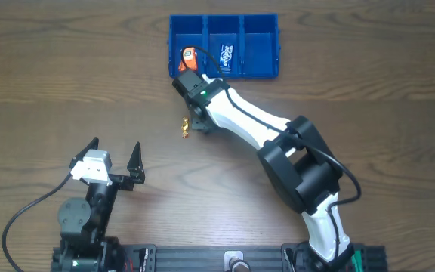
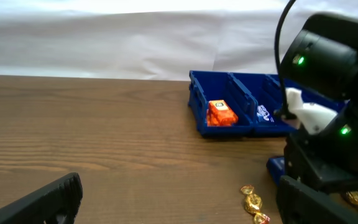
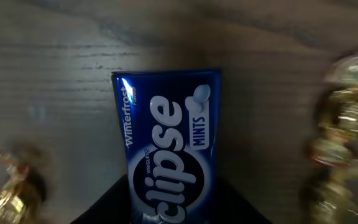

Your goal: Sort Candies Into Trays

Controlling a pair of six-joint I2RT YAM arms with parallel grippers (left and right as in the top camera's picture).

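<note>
Mint box [image 3: 169, 143] is clamped in the right pincer [image 1: 196, 121], low over the tabletop [image 1: 66, 91] between gold candies [image 1: 184, 128], near the tray [image 1: 171, 45]. It is likely bound for the middle bin [image 1: 225, 29], which holds a similar pack [image 1: 226, 57]. Left pincer [image 1: 115, 160] rests open, well apart.

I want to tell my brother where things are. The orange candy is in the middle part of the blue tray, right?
Not quite. The orange candy lies in the left end part of the blue tray, not the middle, as the top view shows.
</note>
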